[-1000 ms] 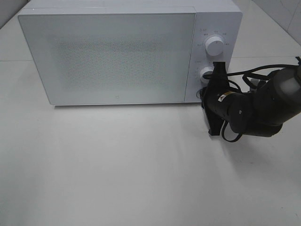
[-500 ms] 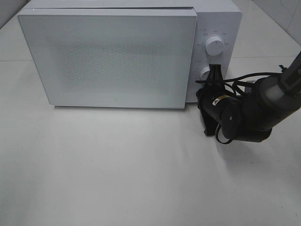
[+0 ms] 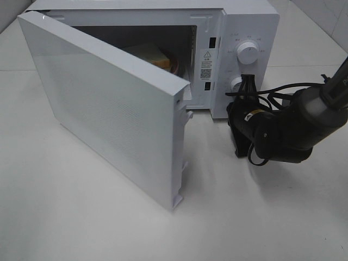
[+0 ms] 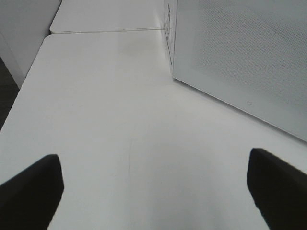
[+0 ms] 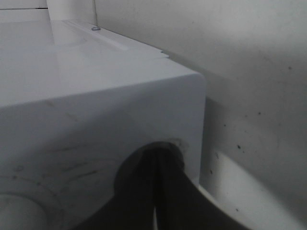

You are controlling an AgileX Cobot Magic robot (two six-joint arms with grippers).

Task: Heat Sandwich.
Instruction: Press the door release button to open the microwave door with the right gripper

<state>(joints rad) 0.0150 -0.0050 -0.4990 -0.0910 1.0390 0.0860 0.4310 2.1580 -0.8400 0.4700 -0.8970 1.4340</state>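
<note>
Inside the microwave (image 3: 247, 24), past its open door (image 3: 109, 109), lies the sandwich (image 3: 152, 54); right pincer (image 5: 156, 163) closed, left pincer (image 4: 153, 189) gaping, both empty.

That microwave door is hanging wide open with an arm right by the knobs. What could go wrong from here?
The door juts far out, and the left gripper, jaws open, sits near it, so it could knock the door while going for the sandwich. The right gripper is beside the lower knob; backing off might turn it.
</note>
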